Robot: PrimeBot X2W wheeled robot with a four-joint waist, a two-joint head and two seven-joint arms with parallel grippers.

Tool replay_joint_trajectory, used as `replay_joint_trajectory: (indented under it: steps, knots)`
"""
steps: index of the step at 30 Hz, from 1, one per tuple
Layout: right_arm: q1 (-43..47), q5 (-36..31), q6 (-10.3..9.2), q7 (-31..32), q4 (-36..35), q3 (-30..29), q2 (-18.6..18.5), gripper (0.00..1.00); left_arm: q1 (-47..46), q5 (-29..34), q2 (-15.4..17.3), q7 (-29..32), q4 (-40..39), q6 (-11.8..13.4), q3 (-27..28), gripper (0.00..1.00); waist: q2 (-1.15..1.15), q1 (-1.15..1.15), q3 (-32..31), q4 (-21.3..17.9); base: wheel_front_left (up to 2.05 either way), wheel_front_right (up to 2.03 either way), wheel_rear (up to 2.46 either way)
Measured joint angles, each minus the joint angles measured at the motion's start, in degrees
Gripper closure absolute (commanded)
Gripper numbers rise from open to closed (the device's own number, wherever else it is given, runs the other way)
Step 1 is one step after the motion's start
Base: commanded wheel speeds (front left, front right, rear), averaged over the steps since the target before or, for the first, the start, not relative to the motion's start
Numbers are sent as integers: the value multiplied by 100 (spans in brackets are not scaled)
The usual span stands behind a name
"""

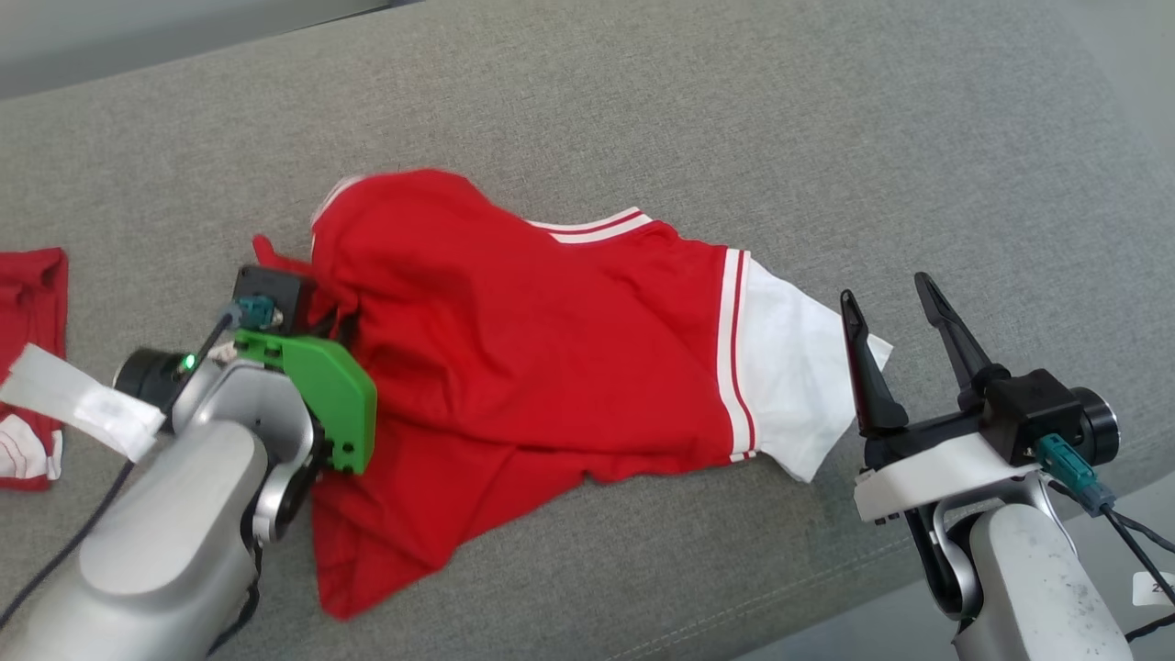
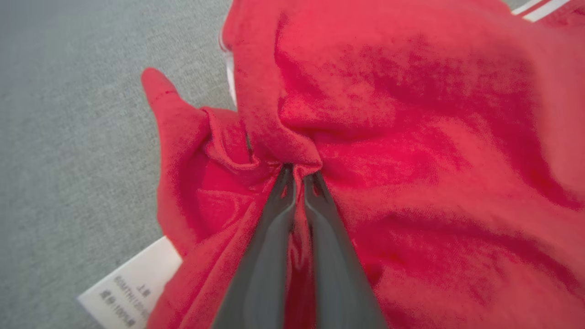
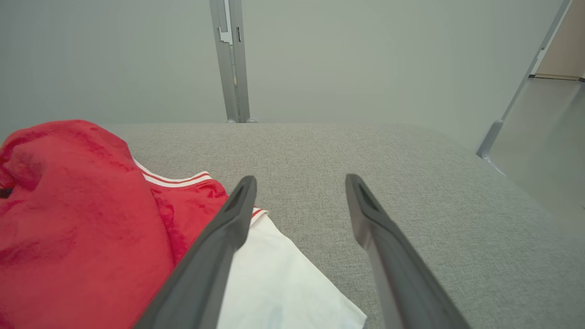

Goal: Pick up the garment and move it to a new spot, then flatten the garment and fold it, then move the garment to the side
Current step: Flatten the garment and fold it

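On the grey woven cushion (image 1: 643, 110) in front of you lies the crumpled red jersey garment (image 1: 514, 349), with a white sleeve (image 1: 799, 367) and red-and-white striped trim. It spreads from your left arm across to a spot near your right one.

Your left gripper (image 2: 299, 171) has its two dark fingers pressed together on a pinched fold of the red cloth. In the left wrist view the fabric bunches into creases right at the fingertips, and a strip of red shows between the fingers lower down. In the head view the cloth covers those fingers, and you see the green plastic bracket (image 1: 321, 386) on that wrist lying against the garment's edge. A white printed label (image 2: 128, 288) rests on the cushion just beside the red cloth.

Your right gripper (image 1: 883, 286) holds nothing. Its fingers stand wide apart just beside the white sleeve. In the right wrist view one finger overlaps the sleeve and the other lies over bare cushion; neither tip touches down.

At the far left edge of the head view, a second piece of red cloth (image 1: 32, 294) lies well apart from the garment.
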Motion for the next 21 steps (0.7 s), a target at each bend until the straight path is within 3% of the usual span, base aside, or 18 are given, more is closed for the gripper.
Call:
replay_joint_trajectory:
  steps: [6,11,18,21]
  knots:
    - [-15,2,0,0,-2,15,40,0,-725,408,35,-309,-267,140,90,100,0,0,95,-59,0,0,0]
    - [-131,31,0,0,37,140,62,0,-964,466,49,13,127,32,-55,100,0,0,121,-169,0,0,0]
    - [-138,47,0,0,36,101,71,0,-1322,844,13,-990,802,-5,-34,100,0,0,195,-334,0,0,0]
    - [-129,47,0,0,38,80,73,0,-1390,847,-103,-1143,1178,-65,-48,100,0,0,217,-350,0,0,0]
